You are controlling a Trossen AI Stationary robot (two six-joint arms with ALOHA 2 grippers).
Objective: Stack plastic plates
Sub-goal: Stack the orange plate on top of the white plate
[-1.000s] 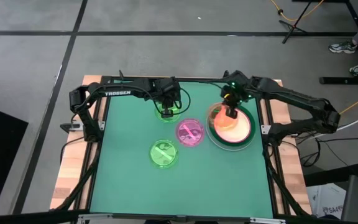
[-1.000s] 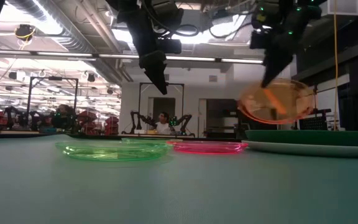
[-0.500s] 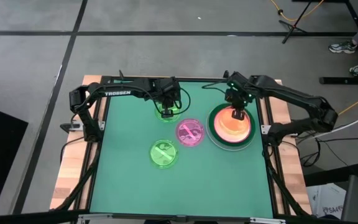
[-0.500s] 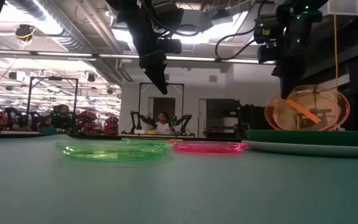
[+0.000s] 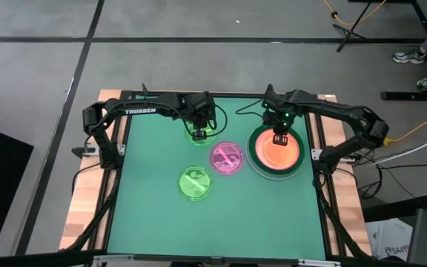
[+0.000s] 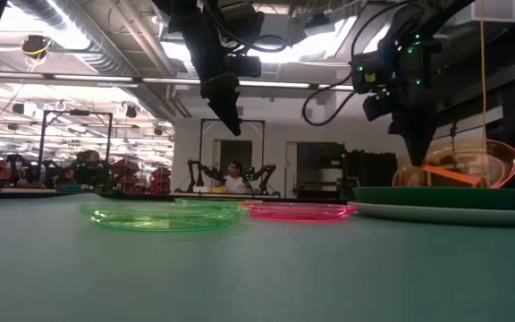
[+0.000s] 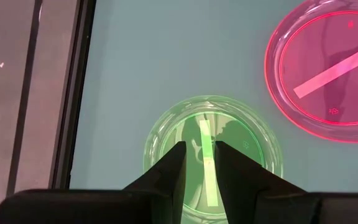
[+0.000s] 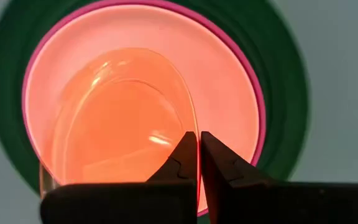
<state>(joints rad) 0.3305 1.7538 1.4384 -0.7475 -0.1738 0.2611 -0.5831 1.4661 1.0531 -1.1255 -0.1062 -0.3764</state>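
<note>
Right gripper (image 5: 279, 139) sits over the stack at the table's right side, fingers pinched tight on the rim of the orange plate (image 5: 278, 149); that plate is tilted, 1 edge raised, low over the pink plate (image 8: 229, 68), which lies in the dark green plate (image 5: 256, 165) (low view shows the orange plate's far edge lifted above the green rim); whether its low edge touches the pink one, cannot tell; Left gripper (image 5: 200, 132) hangs above the lime green plate (image 5: 198, 136) near the table's far edge, left of centre; fingers (image 7: 166, 174) part-way open with a narrow gap, straddling the plate's centre bar in the left wrist view but holding nothing (low view shows the tips well above the table); 2nd lime green plate (image 5: 196, 183) lies flat nearer the front, apart from the rest; small pink plate with centre bar (image 5: 227, 157) lies flat between the 2 lime plates and the stack, just beside the dark green plate's rim; green table mat (image 5: 154, 222) under everything.
</note>
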